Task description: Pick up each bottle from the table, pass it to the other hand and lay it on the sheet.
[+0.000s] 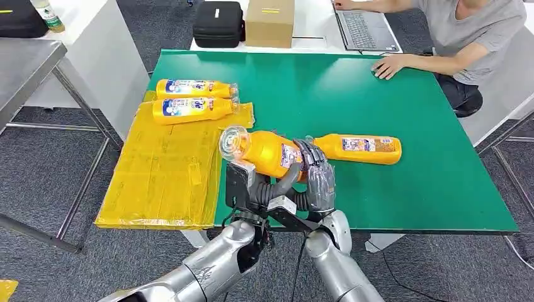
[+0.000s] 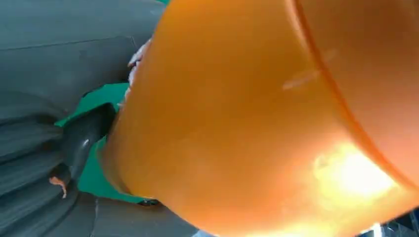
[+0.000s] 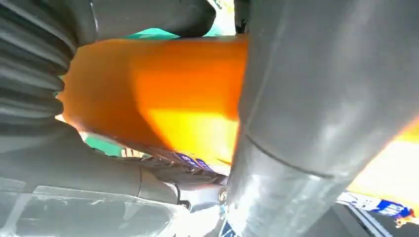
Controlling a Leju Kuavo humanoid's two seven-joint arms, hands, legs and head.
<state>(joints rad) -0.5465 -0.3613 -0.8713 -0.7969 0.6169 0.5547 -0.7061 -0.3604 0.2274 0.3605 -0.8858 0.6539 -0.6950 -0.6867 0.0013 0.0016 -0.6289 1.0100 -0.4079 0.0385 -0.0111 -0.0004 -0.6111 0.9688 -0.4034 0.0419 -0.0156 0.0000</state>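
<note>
Done: two bottles (image 1: 195,88) (image 1: 192,109) on the yellow sheet (image 1: 167,173) | Now: third bottle (image 1: 267,153) above the worktop (image 1: 428,182) near edge — right hand (image 1: 318,176) fingers wrapped round it, left hand (image 1: 249,189) fingers against it, grasp unclear | Left: fourth bottle (image 1: 359,149) lying on worktop — untouched

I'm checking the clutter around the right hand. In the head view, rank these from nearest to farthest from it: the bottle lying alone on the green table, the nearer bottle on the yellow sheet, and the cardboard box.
From the right hand:
1. Lone bottle, just beyond the hand on its right, on the green table.
2. Nearer bottle on the yellow sheet, away to the left.
3. Cardboard box, past the table's far edge.
</note>
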